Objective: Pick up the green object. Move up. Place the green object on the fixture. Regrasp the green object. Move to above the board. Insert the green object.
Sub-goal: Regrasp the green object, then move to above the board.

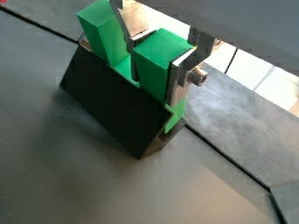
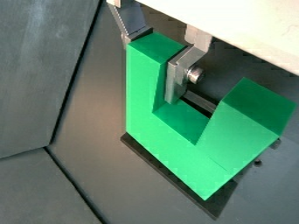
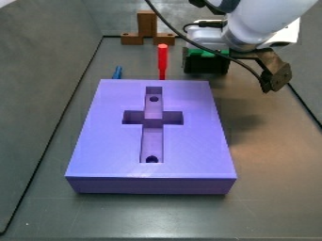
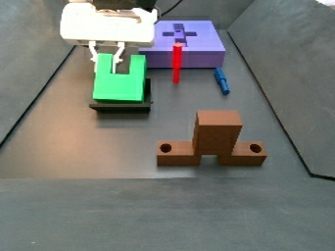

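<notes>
— Where is the green object (image 4: 119, 86) now?

— It stands on the fixture (image 4: 120, 104), well apart from the board (image 3: 154, 132). My tool (image 2: 158, 45) is directly above it, and the fingers (image 2: 177, 73) clench one upright leg of the U.

— And the next move?

— I judge straight up; the legs point upward.
</notes>
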